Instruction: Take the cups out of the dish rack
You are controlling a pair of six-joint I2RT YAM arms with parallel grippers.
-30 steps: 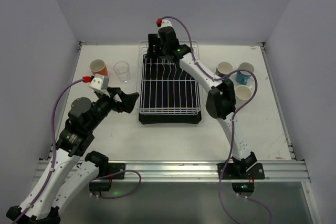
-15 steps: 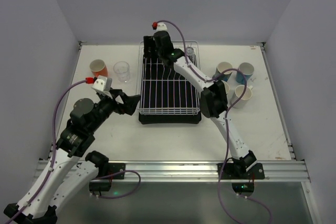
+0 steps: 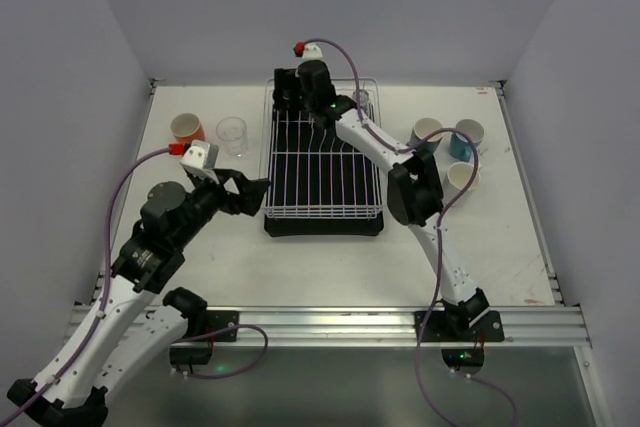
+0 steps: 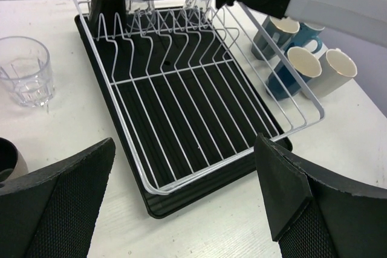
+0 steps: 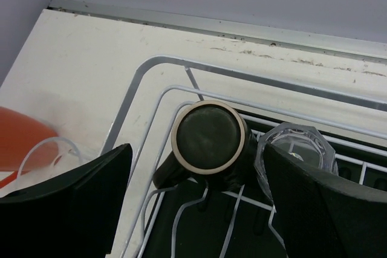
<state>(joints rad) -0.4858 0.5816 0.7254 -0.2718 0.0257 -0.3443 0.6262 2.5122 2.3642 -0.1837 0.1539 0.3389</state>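
Over the last second the right arm has swung its elbow a little and settled over the far left corner of the rack (image 3: 320,211), and the right claw (image 5: 198,167) has spread its fingers wider. The left arm has edged slightly toward the rack's near left corner. The cups on the desk (image 3: 300,267) lie where they did. In the right wrist view the claw now stands wide open and empty. One finger is on each side of a dark mug (image 5: 208,136) with a clear gap between, so nothing is gripped any more. That mug sits upside down in the rack's far left corner, base up with a pale ring round it. A clear glass (image 5: 294,149), also inverted, stands just beside it to the right. The widening reads as a release: the fingers look to have set the mug down and let it go. The glass is close, so the right-hand finger could nudge it on the way out. The left claw (image 4: 184,167) is fully open and holds nothing, hovering near the rack's near left corner. Most of the loading looks still to be done. Four mugs (image 4: 300,64) are grouped on the desk to the right of the rack, and an orange cup (image 3: 187,128) and a tumbler (image 3: 232,134) stand to its left. The near and middle rows of the rack are bare, with at least the mug and glass at the far end.
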